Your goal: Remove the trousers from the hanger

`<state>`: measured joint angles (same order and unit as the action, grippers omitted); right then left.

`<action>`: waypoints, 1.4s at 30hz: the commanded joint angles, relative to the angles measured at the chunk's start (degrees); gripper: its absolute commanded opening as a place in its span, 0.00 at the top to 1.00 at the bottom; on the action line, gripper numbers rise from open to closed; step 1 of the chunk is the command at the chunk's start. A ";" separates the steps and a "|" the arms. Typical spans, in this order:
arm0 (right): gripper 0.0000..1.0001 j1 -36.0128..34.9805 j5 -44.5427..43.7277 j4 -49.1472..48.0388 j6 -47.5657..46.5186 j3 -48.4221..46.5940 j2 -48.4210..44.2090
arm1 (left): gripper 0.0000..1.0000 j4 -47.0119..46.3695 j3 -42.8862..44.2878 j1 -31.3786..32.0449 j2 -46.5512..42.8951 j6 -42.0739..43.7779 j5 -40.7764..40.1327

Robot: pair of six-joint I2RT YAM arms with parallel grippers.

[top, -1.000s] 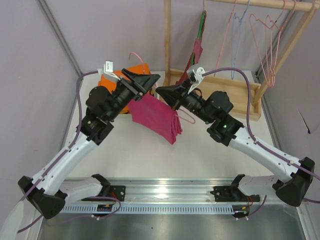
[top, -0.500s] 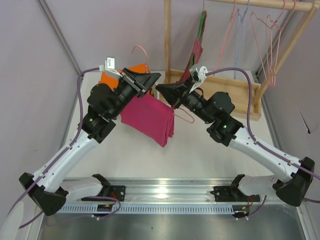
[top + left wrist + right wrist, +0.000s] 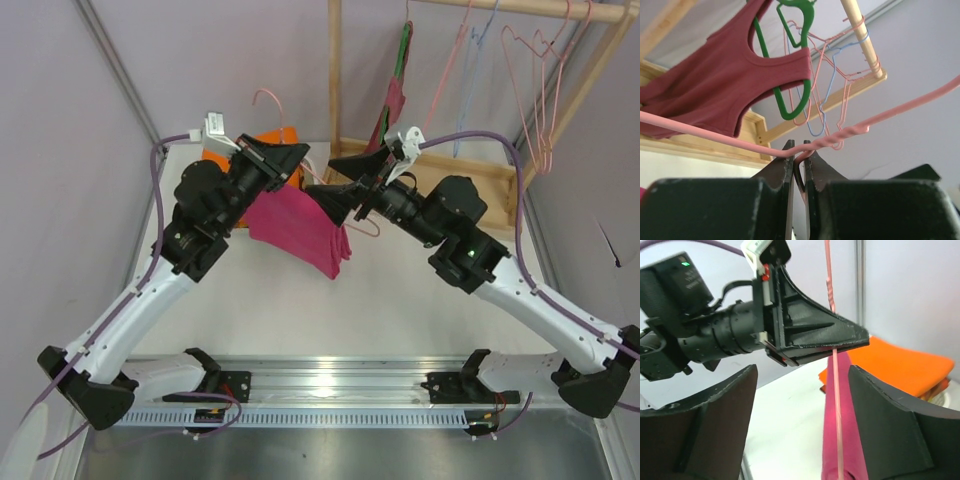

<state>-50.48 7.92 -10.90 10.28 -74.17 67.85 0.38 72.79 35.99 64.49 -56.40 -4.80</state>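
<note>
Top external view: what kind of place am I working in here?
Probably a robotics lab cell staged as a laundry corner: a wooden clothes rack with spare wire hangers, plain lilac partition walls, and an aluminium mounting rail.

right gripper (image 3: 802, 372) spread wide, hanger (image 3: 834, 380) runs through the gap, trousers (image 3: 847, 440) fill its lower part. left gripper (image 3: 862, 340) blocks dead ahead, clamped on the hanger. orange cloth (image 3: 895, 365) beyond, ahead-right.

No legible txt, labels, nos.
</note>
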 commanded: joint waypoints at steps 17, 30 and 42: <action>0.16 6.00 1.65 14.06 0.26 -4.93 -2.82 | 0.98 14.46 18.52 -14.36 -3.23 10.61 19.91; 0.18 1.09 4.47 14.50 -1.75 -6.51 1.13 | 0.98 16.93 9.47 -15.25 -9.64 9.99 9.55; 0.28 -2.61 6.49 12.92 -1.23 -7.48 5.53 | 0.98 17.55 10.97 -15.33 -9.12 10.44 6.56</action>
<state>-52.18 13.41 4.16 8.97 -78.78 72.97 26.28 81.08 20.97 56.88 -46.92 2.57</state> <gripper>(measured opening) 0.735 0.121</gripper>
